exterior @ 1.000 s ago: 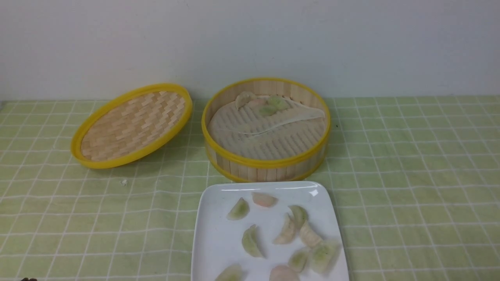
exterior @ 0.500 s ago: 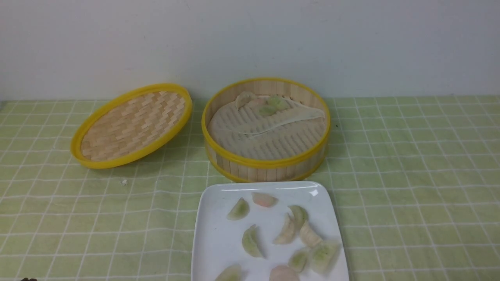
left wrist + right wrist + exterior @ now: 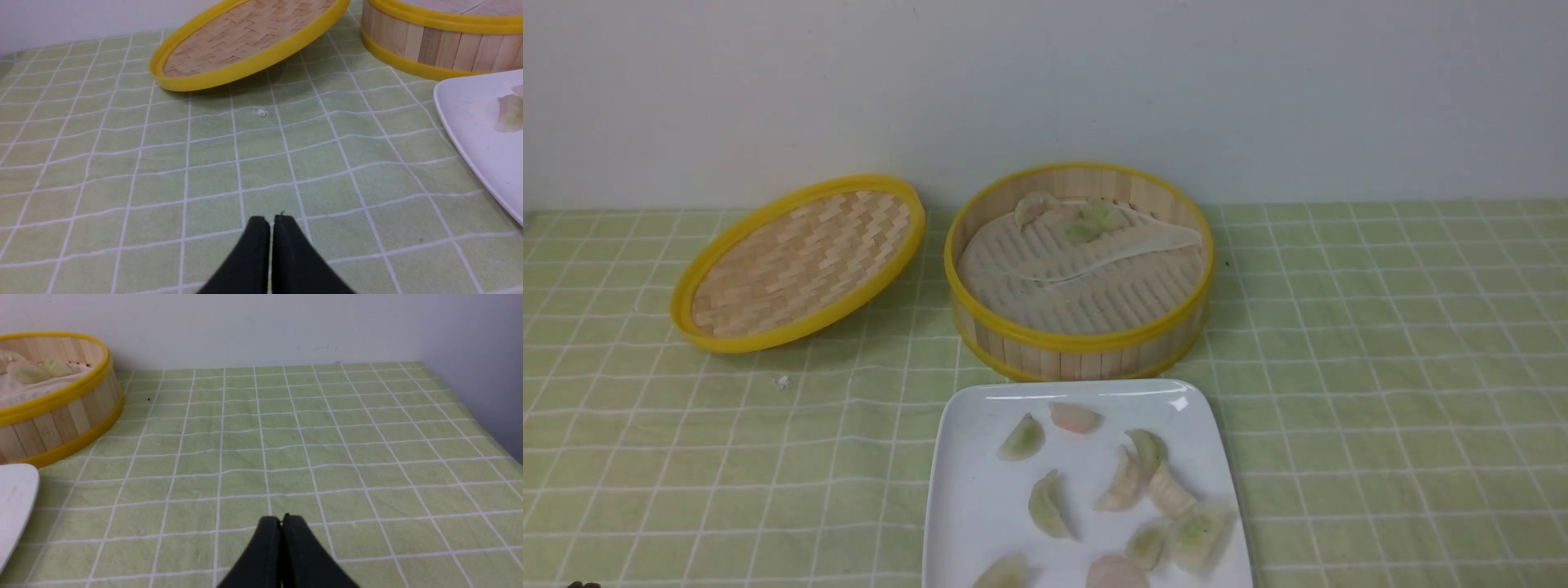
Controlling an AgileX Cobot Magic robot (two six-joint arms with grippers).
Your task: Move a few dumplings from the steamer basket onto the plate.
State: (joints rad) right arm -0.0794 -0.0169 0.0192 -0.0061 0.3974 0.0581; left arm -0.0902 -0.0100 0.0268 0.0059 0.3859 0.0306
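On the near plate (image 3: 964,506), dumplings (image 3: 1123,483) served; far basket (image 3: 1078,347) nearly emptied; left hand (image 3: 271,222), right hand (image 3: 282,520) closed, empty, parked clear.

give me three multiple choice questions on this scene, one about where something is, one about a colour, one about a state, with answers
1. Where do the dumplings left in the steamer basket lie?
A. against its far wall
B. at its near rim
C. in its centre

2. What colour is the rim of the woven lid?
A. red
B. yellow
C. white

3. How do the left gripper and right gripper stand?
A. both wide open
B. each shut on a dumpling
C. both shut, holding nothing

Answers:
1. A: the basket dumplings cluster by the back wall, on the liner's far edge.
2. B: a yellow band rings the woven surface.
3. C: in each wrist view the black fingers meet with nothing between them, above bare green checked cloth, while other dumplings lie on the plate.
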